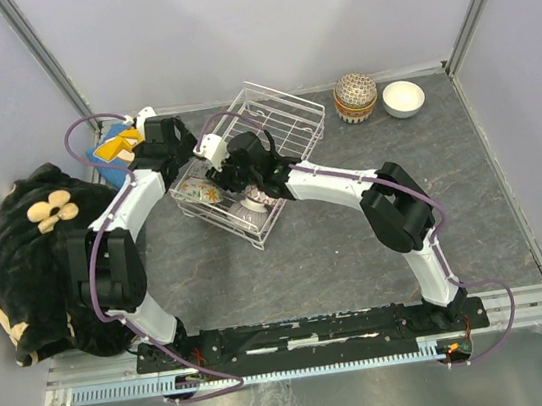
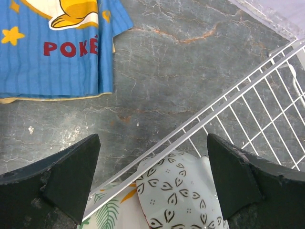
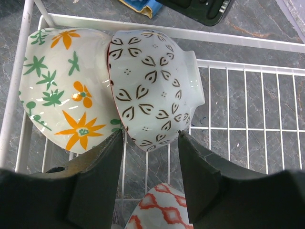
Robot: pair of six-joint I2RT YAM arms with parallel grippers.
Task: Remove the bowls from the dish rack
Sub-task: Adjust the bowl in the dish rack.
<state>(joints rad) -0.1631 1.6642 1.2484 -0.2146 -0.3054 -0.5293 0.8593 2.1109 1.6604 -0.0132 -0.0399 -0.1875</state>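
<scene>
Blue cloth [image 2: 47,62] — black flowered plush [image 1: 38,271].

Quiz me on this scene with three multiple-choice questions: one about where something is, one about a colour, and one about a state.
1. Where do the two bowls outside the dish rack stand?
A. Near left
B. Far right
C. Centre front

2. What colour are the flowers on the floral bowl, which lies next to the leaf-patterned bowl in the rack?
A. Purple
B. Orange
C. Black

3. How is the left gripper?
A. Shut on a bowl
B. Shut on the rack wire
C. Open, holding nothing

Answers:
1 B: the dotted bowl and the white bowl sit beyond the rack, toward the far right corner.
2 B: the right wrist view shows orange petals among green leaves.
3 C: its fingers stand wide apart above the rack's rim, with nothing between them.
</scene>
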